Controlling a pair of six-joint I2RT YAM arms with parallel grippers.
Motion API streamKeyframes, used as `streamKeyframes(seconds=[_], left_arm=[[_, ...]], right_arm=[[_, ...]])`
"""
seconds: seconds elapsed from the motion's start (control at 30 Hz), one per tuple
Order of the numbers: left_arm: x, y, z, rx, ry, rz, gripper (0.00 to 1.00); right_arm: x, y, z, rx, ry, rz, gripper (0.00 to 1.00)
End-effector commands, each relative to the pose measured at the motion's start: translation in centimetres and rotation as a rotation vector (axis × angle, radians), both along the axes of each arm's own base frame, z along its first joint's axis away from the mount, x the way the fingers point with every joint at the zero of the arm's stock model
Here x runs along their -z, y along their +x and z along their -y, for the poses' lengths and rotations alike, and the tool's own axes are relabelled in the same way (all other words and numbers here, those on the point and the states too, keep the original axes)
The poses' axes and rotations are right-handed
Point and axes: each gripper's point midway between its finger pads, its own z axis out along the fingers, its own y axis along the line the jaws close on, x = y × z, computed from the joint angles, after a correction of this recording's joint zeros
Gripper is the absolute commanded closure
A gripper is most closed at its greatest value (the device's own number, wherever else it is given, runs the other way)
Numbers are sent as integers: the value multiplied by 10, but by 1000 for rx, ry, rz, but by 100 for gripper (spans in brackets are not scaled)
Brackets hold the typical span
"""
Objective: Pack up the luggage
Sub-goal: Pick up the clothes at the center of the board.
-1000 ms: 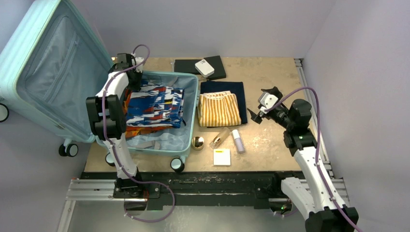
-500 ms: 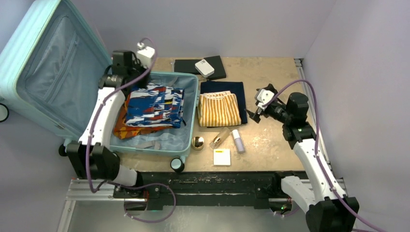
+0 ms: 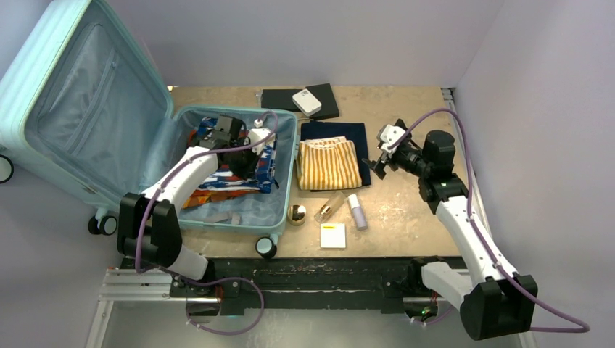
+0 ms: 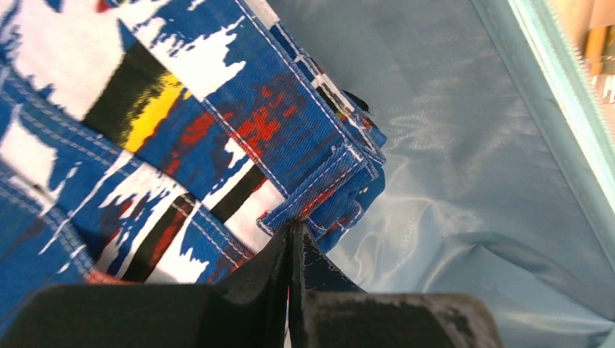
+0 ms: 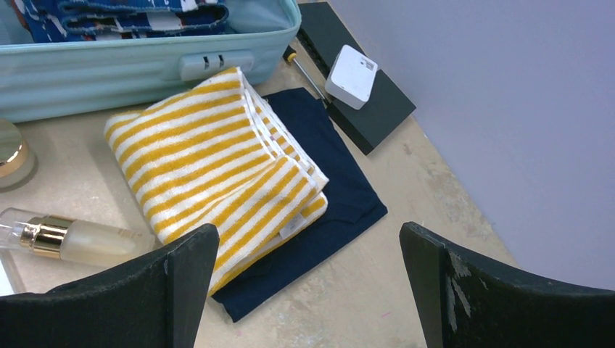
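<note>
The pale mint luggage point(image 3: 285, 181) lies open at the left, its lid point(image 3: 72, 109) raised; its smooth wall also shows in the right wrist view point(image 5: 109, 61). Inside lies a folded blue, white and red patterned cloth point(image 3: 236, 179) over an orange one point(image 3: 190, 197). My left gripper point(image 3: 257, 156) is low over the patterned cloth. In the left wrist view it point(image 4: 294, 232) is shut, its tips touching the cloth's folded corner point(image 4: 319, 181) beside the light-blue lining point(image 4: 471, 145). My right gripper point(image 3: 377, 165) is open and empty point(image 5: 308, 232) above the table, right of the striped towel.
A yellow-striped towel point(image 3: 330, 165) lies on a navy cloth point(image 3: 360, 138). A black box point(image 3: 323, 109) carries a white adapter point(image 3: 307, 101). A gold-capped jar point(image 3: 296, 214), a perfume bottle point(image 3: 330, 208), a lilac tube point(image 3: 357, 212) and a white square pad with a yellow strip point(image 3: 333, 235) sit near the front.
My left arm swung from the case's back left corner down and right over the patterned cloth. My right gripper moved slightly back and left toward the navy cloth.
</note>
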Motion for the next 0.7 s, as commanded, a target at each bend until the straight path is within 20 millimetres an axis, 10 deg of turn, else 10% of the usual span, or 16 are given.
streamKeyframes(seconds=[0.0, 0.3, 0.67], left_arm=[[22, -1, 13, 51, 30, -3, 100], [44, -17, 19, 79, 83, -66, 100], [-94, 5, 16, 7, 7, 268, 76]], right_arm=[[-20, 1, -4, 0, 17, 58, 1], [-11, 3, -8, -9, 7, 39, 1], [35, 49, 8, 185, -1, -136, 1]])
